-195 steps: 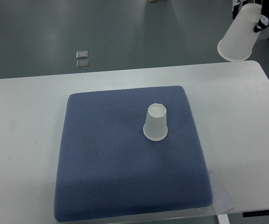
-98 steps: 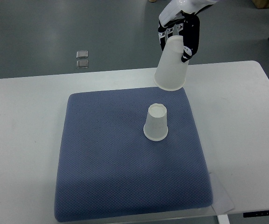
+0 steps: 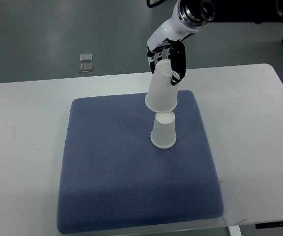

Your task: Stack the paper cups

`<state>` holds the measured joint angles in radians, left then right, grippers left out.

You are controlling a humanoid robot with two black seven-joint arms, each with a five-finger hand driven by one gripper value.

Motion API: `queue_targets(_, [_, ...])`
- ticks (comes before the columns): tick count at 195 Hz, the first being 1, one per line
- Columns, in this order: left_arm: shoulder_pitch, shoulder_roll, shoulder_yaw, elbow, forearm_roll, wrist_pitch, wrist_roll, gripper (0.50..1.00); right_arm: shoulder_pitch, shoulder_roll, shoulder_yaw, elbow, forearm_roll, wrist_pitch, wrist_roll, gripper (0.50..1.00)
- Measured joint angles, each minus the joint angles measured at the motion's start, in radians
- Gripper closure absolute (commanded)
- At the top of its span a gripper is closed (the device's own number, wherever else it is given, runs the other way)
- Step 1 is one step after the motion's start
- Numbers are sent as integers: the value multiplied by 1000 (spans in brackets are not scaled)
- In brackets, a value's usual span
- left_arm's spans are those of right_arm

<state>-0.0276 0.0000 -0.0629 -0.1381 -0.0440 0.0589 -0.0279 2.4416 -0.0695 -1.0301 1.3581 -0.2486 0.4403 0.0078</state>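
Note:
A white paper cup (image 3: 163,131) stands upside down on the blue cushion (image 3: 112,167), right of its middle. My right hand (image 3: 166,61) comes in from the top right and is shut on a second white paper cup (image 3: 161,92). That cup is also upside down and hangs mouth-down just above the standing cup. Its rim overlaps the top of the standing cup in this view. I cannot tell whether the two cups touch. The left arm is out of view.
The cushion lies on a white table (image 3: 249,123). Two small square objects (image 3: 86,62) lie on the grey floor beyond the table's far edge. A sheet of paper (image 3: 234,209) sticks out from under the cushion's near right corner.
My right hand has carried the held cup from the far right, left and down, to just above the standing cup. The standing cup has not moved.

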Motion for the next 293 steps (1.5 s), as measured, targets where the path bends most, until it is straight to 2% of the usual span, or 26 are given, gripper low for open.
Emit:
queue_targets(242, [0, 0, 0, 0, 0, 0, 0, 500, -117, 47, -11, -9, -9, -76, -2, 826])
queue_targets(293, [0, 0, 0, 0, 0, 0, 0, 500, -125, 53, -13, -11, -9, -83, -3, 787])
